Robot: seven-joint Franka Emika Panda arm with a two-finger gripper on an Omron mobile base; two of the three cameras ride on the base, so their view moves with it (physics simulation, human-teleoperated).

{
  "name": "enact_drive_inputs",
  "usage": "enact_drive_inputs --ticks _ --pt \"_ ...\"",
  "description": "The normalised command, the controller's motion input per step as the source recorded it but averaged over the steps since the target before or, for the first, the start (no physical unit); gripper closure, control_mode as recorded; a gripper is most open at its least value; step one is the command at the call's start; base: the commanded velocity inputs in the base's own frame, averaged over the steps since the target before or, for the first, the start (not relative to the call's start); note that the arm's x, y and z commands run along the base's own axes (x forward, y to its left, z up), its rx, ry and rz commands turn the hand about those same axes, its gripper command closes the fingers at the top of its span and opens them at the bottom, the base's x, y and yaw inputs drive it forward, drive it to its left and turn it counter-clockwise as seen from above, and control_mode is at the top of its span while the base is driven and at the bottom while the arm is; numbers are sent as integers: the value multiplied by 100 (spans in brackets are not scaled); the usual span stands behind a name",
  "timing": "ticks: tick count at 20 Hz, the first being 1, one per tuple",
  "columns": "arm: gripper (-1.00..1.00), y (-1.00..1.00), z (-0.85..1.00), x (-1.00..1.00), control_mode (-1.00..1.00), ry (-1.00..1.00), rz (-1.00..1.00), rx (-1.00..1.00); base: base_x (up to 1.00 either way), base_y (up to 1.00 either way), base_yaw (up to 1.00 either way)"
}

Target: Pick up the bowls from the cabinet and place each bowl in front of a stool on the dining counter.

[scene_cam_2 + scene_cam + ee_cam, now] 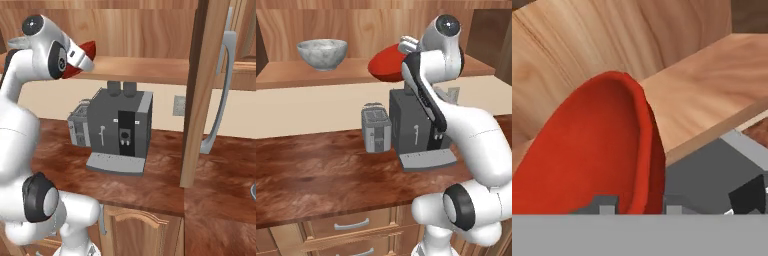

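Note:
The glossy red bowl (382, 65) is tipped up on its edge over the cabinet shelf (301, 76), in front of the wooden back wall. My gripper (639, 205) reaches in from the right and is shut on the bowl's rim, which runs between the two fingertips (606, 204) in the hand view. From the right base view, a slice of the red bowl (88, 48) peeks out behind my hand. The grey-white marbled bowl (322, 53) stands upright at the shelf's left, well apart from the gripper. The stool and the dining counter are out of view.
Below the shelf, a dark coffee machine (413, 127) and a silver toaster (376, 129) stand on a wood-grain counter (316, 175) with drawers. An open cabinet door (200, 90) with a long grey handle (222, 85) juts out on the right.

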Motion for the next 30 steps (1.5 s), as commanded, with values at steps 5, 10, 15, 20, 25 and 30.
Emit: enact_drive_inputs --ticks 5,10,15,20,25,30 --pt "100 -29 -18 -100 -100 -39 0 32 0 0 0" --pt "100 -34 -9 -98 -100 -21 0 47 0 0 0" --pt "100 -33 0 -83 -100 -2 0 53 0 0 0" --pt "100 -34 7 -67 -100 6 1 51 0 0 0" --pt "100 4 18 -24 -100 21 1 7 0 0 0" --pt "100 22 27 0 -100 37 0 -17 0 0 0"
